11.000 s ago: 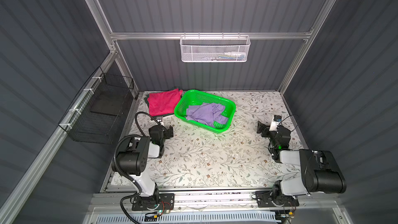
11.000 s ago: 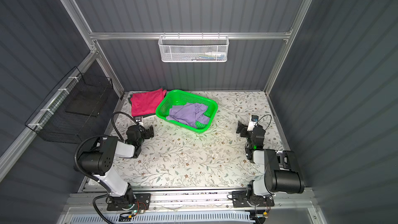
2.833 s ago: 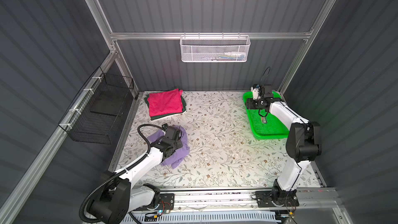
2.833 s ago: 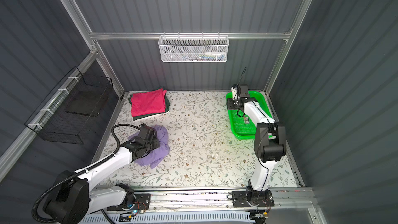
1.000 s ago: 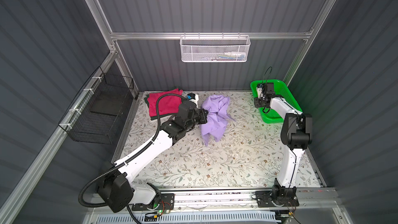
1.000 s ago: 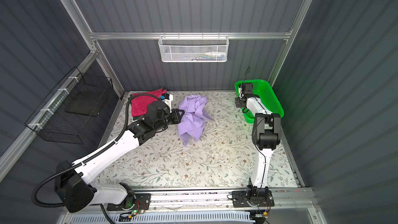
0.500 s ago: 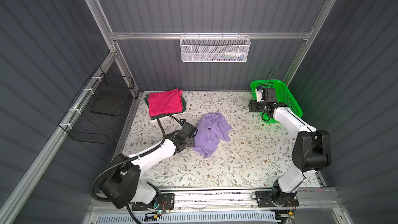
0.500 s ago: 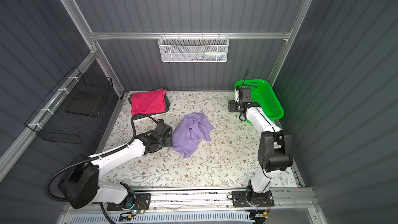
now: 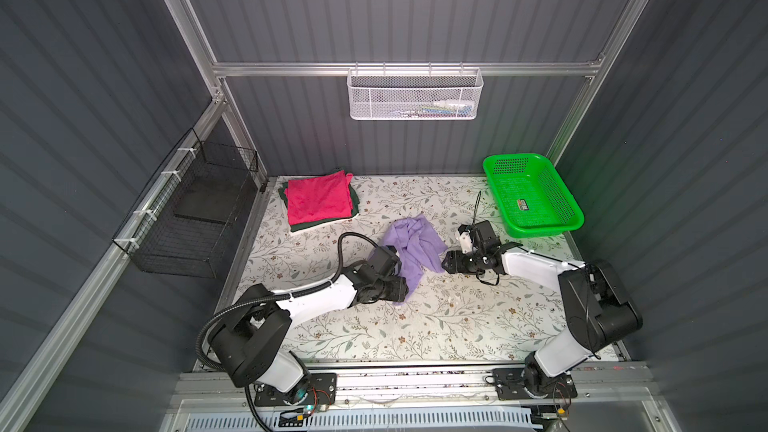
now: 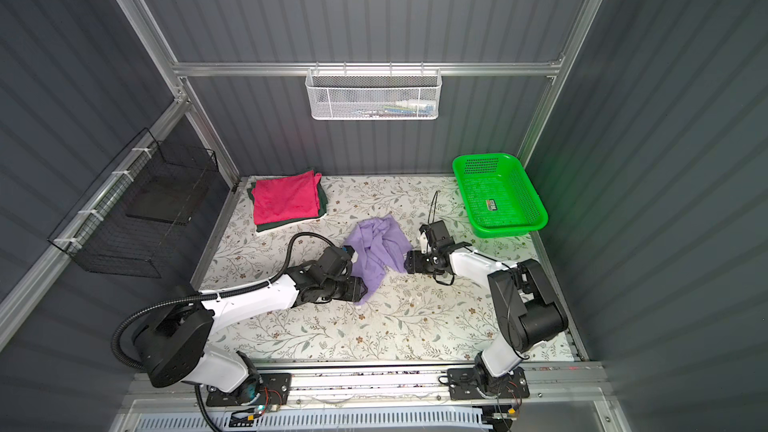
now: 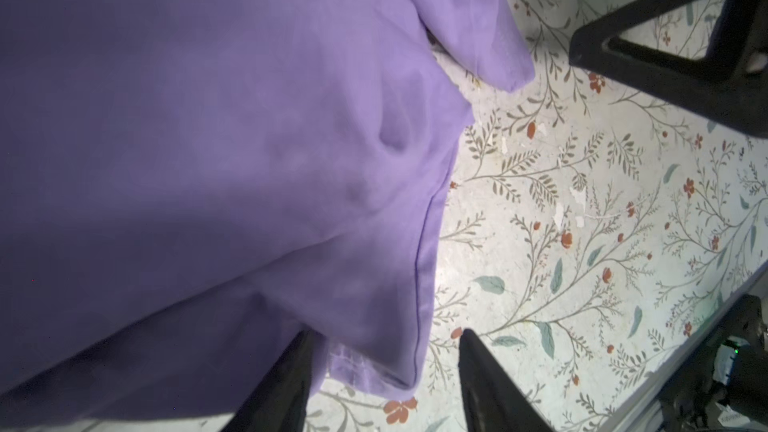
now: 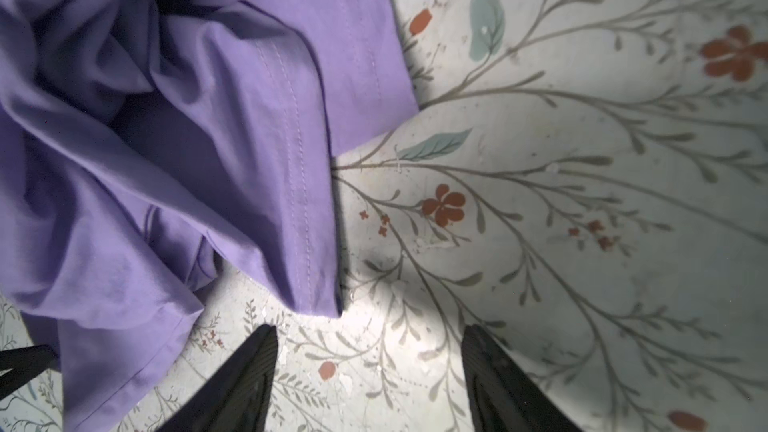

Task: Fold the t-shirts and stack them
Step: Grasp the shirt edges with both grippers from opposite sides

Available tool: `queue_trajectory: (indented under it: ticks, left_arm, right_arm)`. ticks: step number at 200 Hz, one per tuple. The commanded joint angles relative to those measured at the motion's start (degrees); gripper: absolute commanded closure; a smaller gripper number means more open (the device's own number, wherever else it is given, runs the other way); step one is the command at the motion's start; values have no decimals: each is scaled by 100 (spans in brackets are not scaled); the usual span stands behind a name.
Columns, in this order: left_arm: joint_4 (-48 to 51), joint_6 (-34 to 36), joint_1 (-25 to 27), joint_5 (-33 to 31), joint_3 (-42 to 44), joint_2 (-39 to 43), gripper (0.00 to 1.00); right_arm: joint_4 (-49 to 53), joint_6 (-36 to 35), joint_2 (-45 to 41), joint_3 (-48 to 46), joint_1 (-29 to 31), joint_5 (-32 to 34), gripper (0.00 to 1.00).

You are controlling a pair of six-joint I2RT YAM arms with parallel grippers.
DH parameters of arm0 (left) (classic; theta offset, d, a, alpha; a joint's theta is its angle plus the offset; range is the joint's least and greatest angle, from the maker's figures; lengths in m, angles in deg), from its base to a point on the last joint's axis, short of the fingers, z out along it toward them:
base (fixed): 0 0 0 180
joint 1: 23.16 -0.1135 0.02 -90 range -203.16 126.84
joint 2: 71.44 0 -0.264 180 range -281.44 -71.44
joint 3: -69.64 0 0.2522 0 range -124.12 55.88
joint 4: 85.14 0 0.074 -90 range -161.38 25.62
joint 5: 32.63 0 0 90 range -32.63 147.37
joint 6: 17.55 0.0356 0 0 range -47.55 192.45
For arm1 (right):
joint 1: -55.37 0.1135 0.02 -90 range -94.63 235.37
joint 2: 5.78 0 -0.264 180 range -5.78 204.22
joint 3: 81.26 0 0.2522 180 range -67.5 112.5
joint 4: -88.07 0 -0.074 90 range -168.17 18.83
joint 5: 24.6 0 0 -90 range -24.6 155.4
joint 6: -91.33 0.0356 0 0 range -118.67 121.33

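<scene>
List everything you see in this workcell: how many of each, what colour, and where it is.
lavender t-shirt: one, lavender-purple, crumpled, mid-table
magenta-pink t-shirt: one, magenta-pink, folded, top of the stack at back left
dark green t-shirt: one, dark green, folded, directly beneath the pink one
plastic mesh basket: one, bright green, back right of the table
wire-mesh basket: one, white, hung on the back rail
wire basket: one, black, on the left wall
table: one, pale floral print
left gripper: one, black, open at the lavender hem
right gripper: one, black, open over bare table
</scene>
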Motion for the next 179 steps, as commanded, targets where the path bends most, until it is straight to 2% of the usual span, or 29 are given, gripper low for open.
queue_trajectory:
  ticks: [1,43,58,81,95,114,134,144,164,179]
  left_arm:
    - [332,234,196,111,-198,-245,42]
    - [763,349,298,-332,-386,-525,41]
    - [722,368,307,-422,-338,-557,45]
    - [675,320,305,-426,-360,-644,74]
    - [690,250,317,-403,-380,-635,85]
    - [696,197,319,-454,-380,-468,100]
    - [975,209,314,-703,-561,-252,100]
    - [1166,216,312,-812,-703,-126,100]
    - [1291,122,316,-1200,-781,221,100]
    - [1411,-44,311,-1718,-808,518,100]
  right_arm:
    - [-312,212,91,-22,70,-206,27]
    - [-460,426,392,100,190,-208,31]
    - [-490,427,517,170,249,-174,33]
    - [-391,426,739,325,307,-169,37]
    - [-367,453,807,366,344,-187,39]
    - [-375,453,799,375,378,-225,49]
    - [-341,428,768,409,383,-307,67]
    - [-325,414,734,429,385,-412,81]
    - [-419,358,656,395,385,-685,100]
    - [-446,324,570,385,373,-708,100]
